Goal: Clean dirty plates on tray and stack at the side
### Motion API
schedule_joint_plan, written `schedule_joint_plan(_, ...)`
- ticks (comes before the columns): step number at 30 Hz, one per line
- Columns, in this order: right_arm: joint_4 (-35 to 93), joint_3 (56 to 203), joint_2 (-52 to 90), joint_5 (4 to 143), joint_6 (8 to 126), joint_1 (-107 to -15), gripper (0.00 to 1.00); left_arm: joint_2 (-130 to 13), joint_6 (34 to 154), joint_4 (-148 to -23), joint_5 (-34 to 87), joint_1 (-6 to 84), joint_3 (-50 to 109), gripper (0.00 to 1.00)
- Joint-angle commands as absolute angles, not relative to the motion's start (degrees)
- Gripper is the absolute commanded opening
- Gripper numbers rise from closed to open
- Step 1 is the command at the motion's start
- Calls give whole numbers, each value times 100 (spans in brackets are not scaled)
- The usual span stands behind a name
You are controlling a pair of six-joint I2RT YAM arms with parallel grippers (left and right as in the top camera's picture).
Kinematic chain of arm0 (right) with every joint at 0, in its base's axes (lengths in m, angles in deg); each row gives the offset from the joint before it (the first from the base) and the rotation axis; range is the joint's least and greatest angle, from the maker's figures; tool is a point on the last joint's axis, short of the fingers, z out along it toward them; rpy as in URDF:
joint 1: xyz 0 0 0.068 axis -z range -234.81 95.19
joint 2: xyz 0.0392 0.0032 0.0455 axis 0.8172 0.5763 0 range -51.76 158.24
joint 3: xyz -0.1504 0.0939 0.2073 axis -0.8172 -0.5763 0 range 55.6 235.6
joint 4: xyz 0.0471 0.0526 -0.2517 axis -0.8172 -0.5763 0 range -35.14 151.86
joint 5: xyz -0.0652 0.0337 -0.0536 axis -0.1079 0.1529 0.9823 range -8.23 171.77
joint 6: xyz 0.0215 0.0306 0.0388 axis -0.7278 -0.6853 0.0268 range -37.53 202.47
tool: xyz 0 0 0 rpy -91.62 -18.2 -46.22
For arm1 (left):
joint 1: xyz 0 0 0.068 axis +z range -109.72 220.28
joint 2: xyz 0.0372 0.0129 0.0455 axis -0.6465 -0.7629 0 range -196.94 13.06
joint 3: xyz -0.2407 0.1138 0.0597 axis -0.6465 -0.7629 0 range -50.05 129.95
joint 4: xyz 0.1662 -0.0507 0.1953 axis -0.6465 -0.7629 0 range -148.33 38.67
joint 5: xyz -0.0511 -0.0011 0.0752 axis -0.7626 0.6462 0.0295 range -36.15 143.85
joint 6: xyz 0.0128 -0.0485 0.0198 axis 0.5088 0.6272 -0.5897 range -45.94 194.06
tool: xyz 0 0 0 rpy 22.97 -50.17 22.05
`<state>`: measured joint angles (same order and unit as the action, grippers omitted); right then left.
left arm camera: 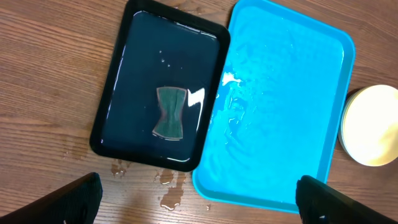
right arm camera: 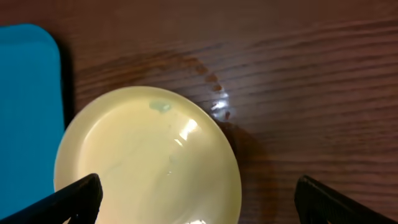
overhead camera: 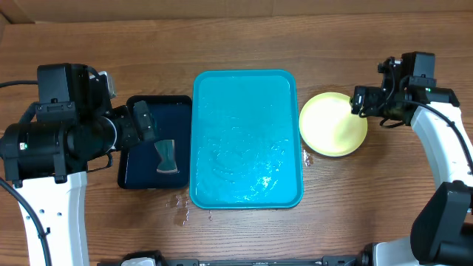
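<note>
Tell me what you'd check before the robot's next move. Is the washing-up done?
1. Blue tray holds no plates: ok.
2. Plates stacked beside the tray: ok; their number: cannot tell.
3. Top plate spotless: cannot tell, a faint mark near its rim.
4. Sponge lying in black tray: ok.
5. Left gripper open, empty: ok.
6. Right gripper open, empty: ok.

Tray (overhead camera: 247,140) at table (overhead camera: 244,29) centre. Small tray (overhead camera: 137,170) just left of tray, long edges side by side. Sponge (overhead camera: 167,157) in small tray, on side nearer tray. Plates (overhead camera: 332,124) on table just right of tray, beside its far half. Droplets (overhead camera: 181,210) on table off tray's near left corner.
</note>
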<state>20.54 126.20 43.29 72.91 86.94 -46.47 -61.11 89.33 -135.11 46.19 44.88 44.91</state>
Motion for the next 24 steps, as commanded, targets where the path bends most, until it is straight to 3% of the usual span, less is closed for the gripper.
schedule_joint_plan(1,2349,12813,4005,6834,8702,-4754,100,-6120,8994,-13505,4640,4477,4504,100)
schedule_joint_plan(15,5678,12813,1671,6882,8724,-5960,100,-6120,8994,-13505,4640,4477,4504,100)
schedule_joint_plan(24,5920,12811,727,7070,8724,-6070,100,-6120,8994,-13505,4640,4477,4504,100)
